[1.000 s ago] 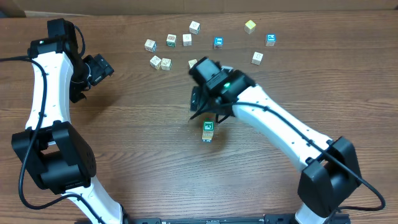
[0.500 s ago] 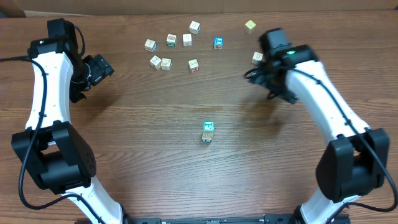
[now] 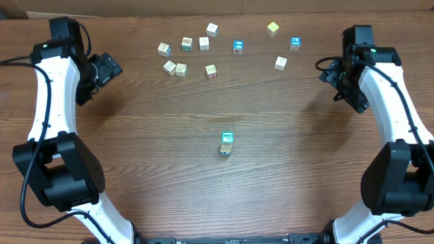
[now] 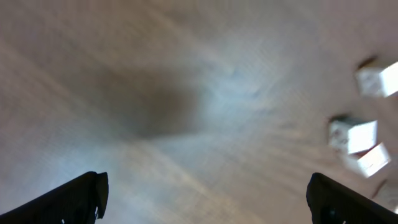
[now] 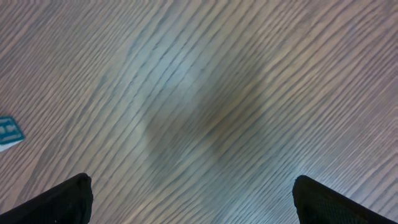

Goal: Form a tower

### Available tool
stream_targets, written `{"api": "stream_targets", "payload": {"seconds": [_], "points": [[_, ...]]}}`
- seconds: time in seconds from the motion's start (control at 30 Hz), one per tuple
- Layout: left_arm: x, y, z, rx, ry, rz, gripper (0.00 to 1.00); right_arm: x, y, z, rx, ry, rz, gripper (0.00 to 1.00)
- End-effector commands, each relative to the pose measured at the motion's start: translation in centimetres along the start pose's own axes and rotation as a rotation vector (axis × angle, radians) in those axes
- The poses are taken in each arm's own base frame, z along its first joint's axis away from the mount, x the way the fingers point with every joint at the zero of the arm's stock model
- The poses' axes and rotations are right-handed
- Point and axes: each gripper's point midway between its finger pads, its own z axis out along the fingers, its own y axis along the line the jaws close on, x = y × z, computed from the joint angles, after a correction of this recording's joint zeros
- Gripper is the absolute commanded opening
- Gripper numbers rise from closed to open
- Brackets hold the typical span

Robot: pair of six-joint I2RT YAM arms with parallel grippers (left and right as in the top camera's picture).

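The tower (image 3: 227, 142) stands alone in the middle of the table, a narrow stack of small wooden cubes with a cyan-green face on top. My left gripper (image 3: 114, 68) hovers far to its upper left, open; in the left wrist view (image 4: 205, 205) only blurred wood lies between the dark fingertips (image 4: 81, 198). My right gripper (image 3: 329, 74) hangs at the far right, well clear of the tower. Its wrist view (image 5: 193, 205) shows bare wood between wide-apart fingertips (image 5: 62, 200), so it is open and empty.
Several loose cubes lie along the back of the table, from a pale one (image 3: 164, 49) to a cyan one (image 3: 295, 43) and a yellowish one (image 3: 272, 28). A few blurred cubes (image 4: 354, 134) show in the left wrist view. A cyan cube (image 5: 7, 132) peeks in at the right wrist view's left edge.
The right arm has swung from just above the tower out to the right side of the table, leaving the stack standing. The left arm has shifted slightly upward.
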Motion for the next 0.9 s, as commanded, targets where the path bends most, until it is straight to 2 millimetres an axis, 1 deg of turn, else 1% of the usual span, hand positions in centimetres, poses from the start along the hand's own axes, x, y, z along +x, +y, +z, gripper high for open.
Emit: {"api": "stream_targets", "payload": {"seconds": [0.0,0.03,0.07,0.1,0.13,0.17,0.23,0.33,0.4,0.47,0.57,0.63,0.83,0.87], "points": [[-0.9,-1.6,-1.5,0.068,-0.043,0.002,1.0,-0.3,-0.3,0.0,0.008,-0.013,0.001,1.0],[-0.5,-1.8,-1.5,0.08,-0.026,0.037,0.86,-0.3,-0.3,0.0,0.008,-0.013,0.001,1.0],[0.2,-2.2,-1.5,0.105,0.004,0.082,0.68,-0.3,-0.3,0.0,0.008,-0.013,0.001,1.0],[0.7,-2.4,-1.4,0.12,0.028,0.108,0.45,-0.3,-0.3,0.0,0.008,-0.013,0.001,1.0],[1.6,-2.4,-1.4,0.127,0.064,0.131,0.13,-0.3,-0.3,0.0,0.008,-0.013,0.001,1.0],[2.5,-2.1,-1.3,0.115,0.1,0.132,0.04,-0.3,-0.3,0.0,0.008,-0.013,0.001,1.0],[4.3,-1.6,-0.8,0.086,0.159,0.148,0.04,-0.3,-0.3,0.0,0.008,-0.013,0.001,1.0],[7.3,-1.4,0.5,0.063,0.243,0.179,0.04,-0.3,-0.3,0.0,0.008,-0.013,0.001,1.0],[10.4,-2.0,1.6,0.083,0.328,0.207,0.04,-0.3,-0.3,0.0,0.008,-0.013,0.001,1.0],[12.9,-2.7,2.5,0.115,0.39,0.236,0.04,-0.3,-0.3,0.0,0.008,-0.013,0.001,1.0],[15.8,-3.6,3.7,0.137,0.439,0.276,0.05,-0.3,-0.3,0.0,0.008,-0.013,0.001,1.0],[17.6,-4.3,4.2,0.148,0.466,0.305,0.04,-0.3,-0.3,0.0,0.008,-0.013,0.001,1.0],[21.8,-6.2,4.2,0.152,0.524,0.387,0.04,-0.3,-0.3,0.0,0.008,-0.013,0.001,1.0],[22.8,-6.5,4.4,0.151,0.53,0.405,0.04,-0.3,-0.3,0.0,0.008,-0.013,0.001,1.0]]}}
